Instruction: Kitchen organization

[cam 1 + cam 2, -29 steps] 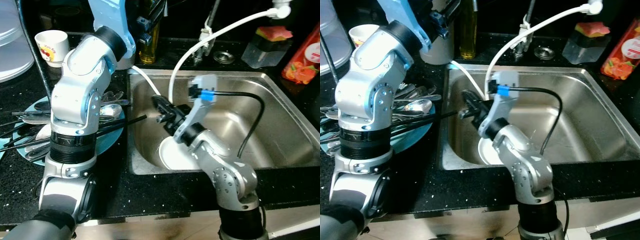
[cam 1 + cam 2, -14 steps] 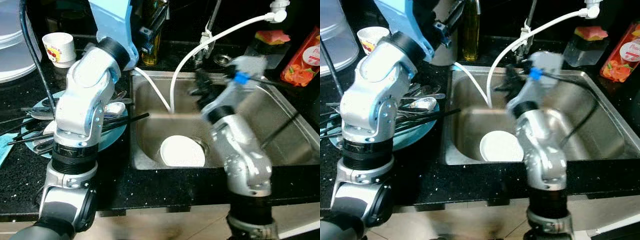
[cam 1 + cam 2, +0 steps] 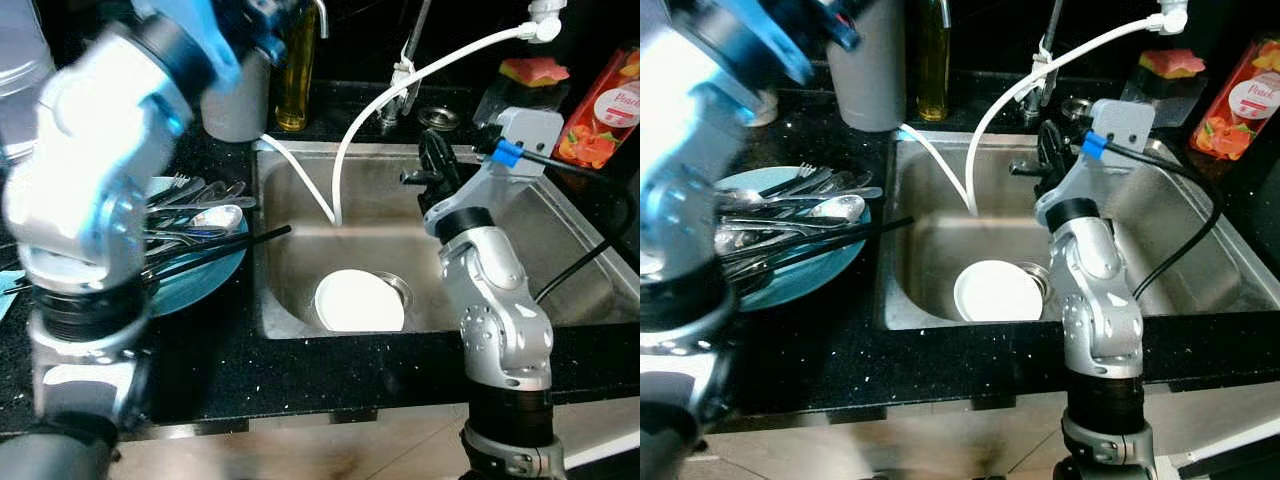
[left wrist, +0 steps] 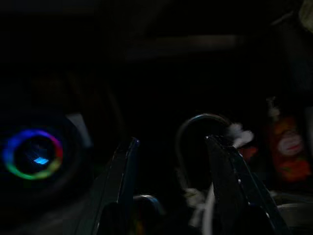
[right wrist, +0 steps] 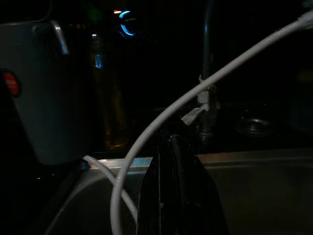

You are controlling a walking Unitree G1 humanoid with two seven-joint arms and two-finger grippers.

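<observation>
A white plate [image 3: 358, 300] lies upside down over the drain in the steel sink [image 3: 290, 285]. My right gripper [image 3: 432, 162] is raised above the sink's back rim, just below the tap [image 3: 405, 70], its black fingers [image 5: 168, 186] shut together with nothing between them. Left of the sink, a teal plate [image 3: 205, 285] holds several spoons, forks and black chopsticks [image 3: 215, 252]. My left arm [image 3: 90, 180] is lifted over that plate and blurred. In the dark left wrist view my left gripper [image 4: 170, 143] is open and holds nothing.
A white hose [image 3: 345, 150] curves from the upper right down into the sink. On the black counter behind stand a grey jug [image 3: 235, 100], an oil bottle [image 3: 292, 75], a clear box with a sponge [image 3: 520, 85] and a red packet [image 3: 600, 100].
My right gripper rose from just above the white plate to the sink's back rim near the tap. My left arm swung up and left and is now blurred.
</observation>
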